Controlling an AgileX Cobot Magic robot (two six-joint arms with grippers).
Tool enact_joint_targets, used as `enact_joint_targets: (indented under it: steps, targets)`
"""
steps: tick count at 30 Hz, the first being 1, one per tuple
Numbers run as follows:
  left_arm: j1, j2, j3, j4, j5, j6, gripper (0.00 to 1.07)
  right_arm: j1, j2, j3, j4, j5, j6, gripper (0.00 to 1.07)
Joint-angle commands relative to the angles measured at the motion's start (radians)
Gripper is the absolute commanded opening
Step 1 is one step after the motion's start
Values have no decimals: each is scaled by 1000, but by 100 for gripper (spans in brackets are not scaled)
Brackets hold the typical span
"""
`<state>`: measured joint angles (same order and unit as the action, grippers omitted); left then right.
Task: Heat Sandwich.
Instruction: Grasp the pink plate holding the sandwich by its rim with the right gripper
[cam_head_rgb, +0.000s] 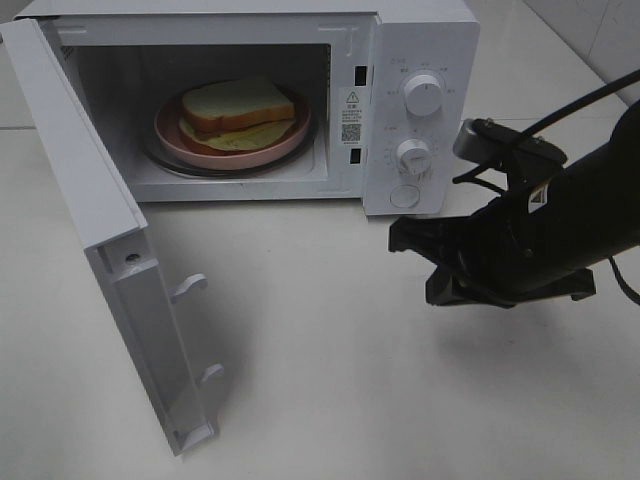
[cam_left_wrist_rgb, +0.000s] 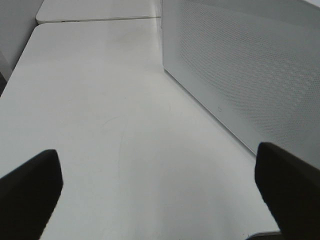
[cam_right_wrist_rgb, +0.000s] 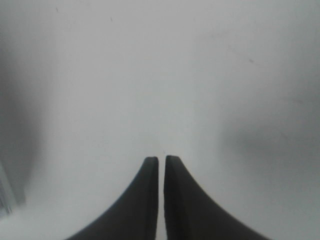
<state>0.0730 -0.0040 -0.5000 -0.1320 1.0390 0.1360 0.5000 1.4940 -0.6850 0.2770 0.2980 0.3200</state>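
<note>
Exterior high view: the sandwich (cam_head_rgb: 238, 105) lies on the pink plate (cam_head_rgb: 292, 140) inside the microwave (cam_head_rgb: 425, 40), whose door (cam_head_rgb: 110, 250) stands wide open; its long axis runs across the cavity mouth. The right gripper (cam_head_rgb: 397, 238) hangs over the table (cam_head_rgb: 320, 390) before the control panel, fingers pressed together on nothing; the sandwich sits well apart from those fingertips, beyond them and deeper in.

Left wrist view: the left gripper (cam_left_wrist_rgb: 156, 152) is spread wide and empty; a perforated white panel (cam_left_wrist_rgb: 240, 65) runs just beside one finger; no sandwich shows.

Right wrist view: the fingers (cam_right_wrist_rgb: 142, 200) leave a hairline slit; bare table lies ahead.

We judge loading done and the door due for closing; which arm lies nearer it we cannot tell.
</note>
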Motion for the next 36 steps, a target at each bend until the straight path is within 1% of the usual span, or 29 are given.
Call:
enact_joint_targets:
  steps: [1,4,7,9,12,13,17,18,22,24,26,27,29,30,33,34,35,36]
  targets:
    - [1,-23,4,-7,-7,-5,103,-1,-13,-18,-11,96,-84,8]
    - [1,-23,4,-7,-7,-5,103,-1,-13,-48,-44,194,-188,9]
    - [1,-23,4,-7,-7,-5,103,-1,-13,-62,-66,234,-232,10]
    - [1,-23,4,-7,-7,-5,103,-1,-13,-79,-109,294,-292,10]
    - [1,-23,4,-7,-7,-5,103,-1,-13,-89,-132,329,-337,11]
    - [1,-23,4,-7,-7,-5,103,-1,-13,-100,-163,362,-376,12]
    - [1,-23,4,-7,-7,-5,103,-1,-13,-121,-206,403,-432,13]
    - [1,-23,4,-7,-7,-5,103,-1,-13,-132,-233,418,-471,13]
    - [1,-23,4,-7,-7,-5,103,-1,-13,-144,-247,427,-546,14]
    - [1,-23,4,-7,-7,-5,103,-1,-13,-146,-245,428,-667,14]
    - [1,-23,4,-7,-7,-5,103,-1,-13,-146,-245,428,-708,15]
    - [1,-23,4,-7,-7,-5,103,-1,-13,-146,-245,428,-815,15]
    - [1,-23,4,-7,-7,-5,103,-1,-13,-146,-245,426,-922,15]
    - [1,-23,4,-7,-7,-5,103,-1,-13,-146,-245,426,-922,15]
    - [1,-23,4,-7,-7,-5,103,-1,-13,-146,-245,418,-1106,16]
    - [1,-23,4,-7,-7,-5,103,-1,-13,-146,-245,418,-1106,16]
    - [1,-23,4,-7,-7,-5,103,-1,-13,-146,-245,418,-1160,16]
    - [1,-23,4,-7,-7,-5,103,-1,-13,-146,-247,418,-1272,16]
